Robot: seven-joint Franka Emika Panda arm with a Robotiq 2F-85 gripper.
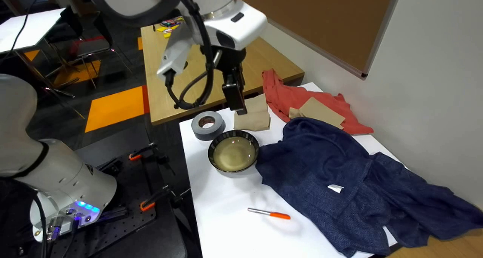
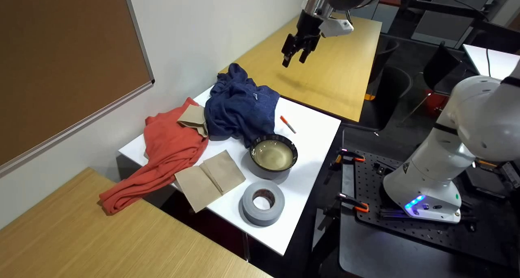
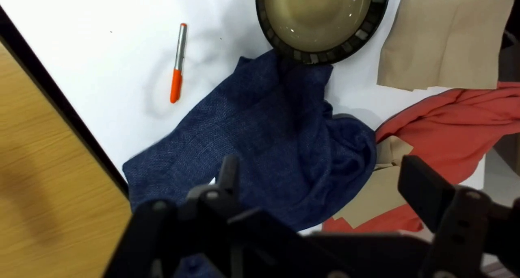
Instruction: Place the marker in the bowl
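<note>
Wrist view: gripper [image 3: 319, 170] has its jaws spread wide, navy cloth [image 3: 268, 135] showing in the gap, and marker [image 3: 178, 64] lies on the white table [image 3: 109, 79], orange end toward that cloth, near but outside the upright bowl [image 3: 317, 20].

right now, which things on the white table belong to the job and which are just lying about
For the job:
round glossy bowl, tan inside, dark rim
slim orange-and-silver marker, lying outside the bowl

Just lying about:
round grey roll of tape
crumpled navy cloth
crumpled red cloth
flat creased brown paper
folded brown paper on the red cloth
</note>
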